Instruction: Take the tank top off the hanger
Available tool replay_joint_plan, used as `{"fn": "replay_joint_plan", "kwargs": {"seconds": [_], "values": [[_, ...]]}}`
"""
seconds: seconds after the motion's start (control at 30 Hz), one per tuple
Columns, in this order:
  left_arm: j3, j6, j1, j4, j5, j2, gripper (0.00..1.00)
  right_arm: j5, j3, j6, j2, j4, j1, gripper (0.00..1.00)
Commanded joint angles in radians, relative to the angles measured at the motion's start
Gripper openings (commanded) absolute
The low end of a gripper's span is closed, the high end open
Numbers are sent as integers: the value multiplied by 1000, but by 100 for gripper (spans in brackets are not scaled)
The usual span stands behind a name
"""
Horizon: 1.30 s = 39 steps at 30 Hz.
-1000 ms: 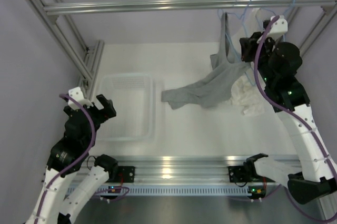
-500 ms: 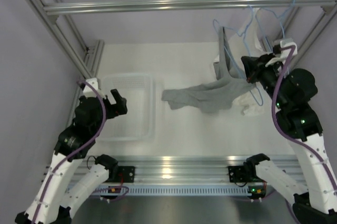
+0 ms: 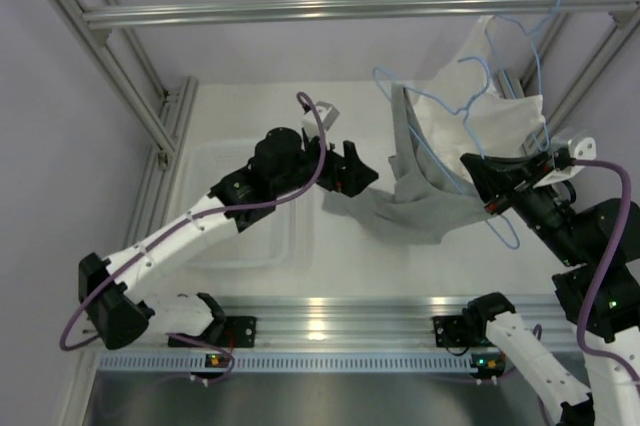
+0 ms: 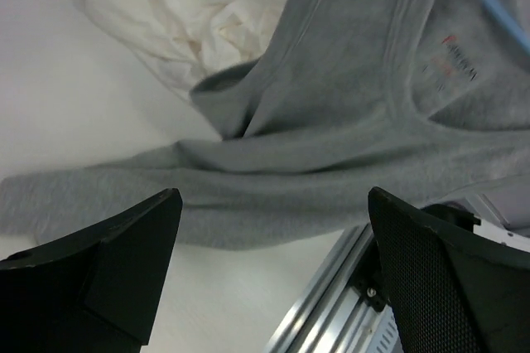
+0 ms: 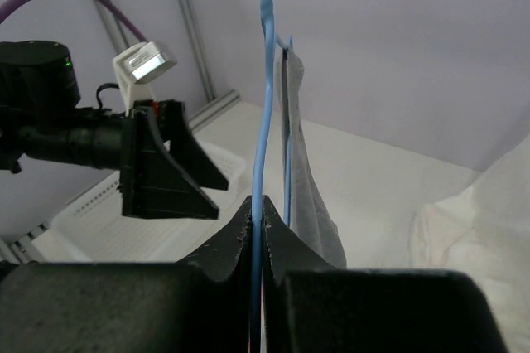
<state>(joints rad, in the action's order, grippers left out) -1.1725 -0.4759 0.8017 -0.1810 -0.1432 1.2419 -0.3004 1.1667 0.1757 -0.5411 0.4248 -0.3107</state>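
Observation:
The grey tank top (image 3: 415, 201) hangs on the light-blue wire hanger (image 3: 432, 161), one strap up on the wire and its body sagging to the table. My right gripper (image 3: 482, 184) is shut on the hanger wire (image 5: 263, 79); the jaws pinch it in the right wrist view (image 5: 257, 214), and the tank top (image 5: 302, 179) hangs just behind. My left gripper (image 3: 357, 172) is open, just left of the top. In the left wrist view its fingers (image 4: 103, 258) stand wide apart before the tank top (image 4: 331, 121), not touching it.
A white translucent garment (image 3: 500, 116) hangs on a second blue hanger (image 3: 540, 46) hooked on the top rail, right behind the tank top. A white tray (image 3: 250, 246) lies on the table under my left arm. Frame rails run along the near edge (image 3: 400, 311).
My left arm has swung from the left side across the tray to the tank top. My right gripper has pulled the hanger nearer.

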Motion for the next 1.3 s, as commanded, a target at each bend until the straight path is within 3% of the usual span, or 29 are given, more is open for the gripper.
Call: {"fn": "replay_joint_plan", "kwargs": {"seconds": [0.0, 0.23, 0.47, 0.6, 0.77, 1.03, 1.27], "values": [[-91, 77, 42, 297, 5, 54, 99, -94, 47, 56, 6, 37, 10, 0], [-43, 131, 71, 515, 13, 45, 93, -120, 70, 73, 9, 54, 10, 0], [-99, 163, 71, 454, 214, 83, 84, -166, 80, 87, -6, 51, 10, 0], [-128, 203, 73, 460, 225, 103, 76, -195, 70, 96, -14, 29, 12, 0], [-136, 211, 73, 477, 113, 111, 61, -171, 56, 94, -19, 17, 10, 0], [-79, 204, 76, 549, 34, 85, 64, -148, 44, 91, -34, 12, 10, 0], [-128, 226, 79, 511, 111, 125, 59, -174, 50, 103, -33, -6, 10, 0]]}}
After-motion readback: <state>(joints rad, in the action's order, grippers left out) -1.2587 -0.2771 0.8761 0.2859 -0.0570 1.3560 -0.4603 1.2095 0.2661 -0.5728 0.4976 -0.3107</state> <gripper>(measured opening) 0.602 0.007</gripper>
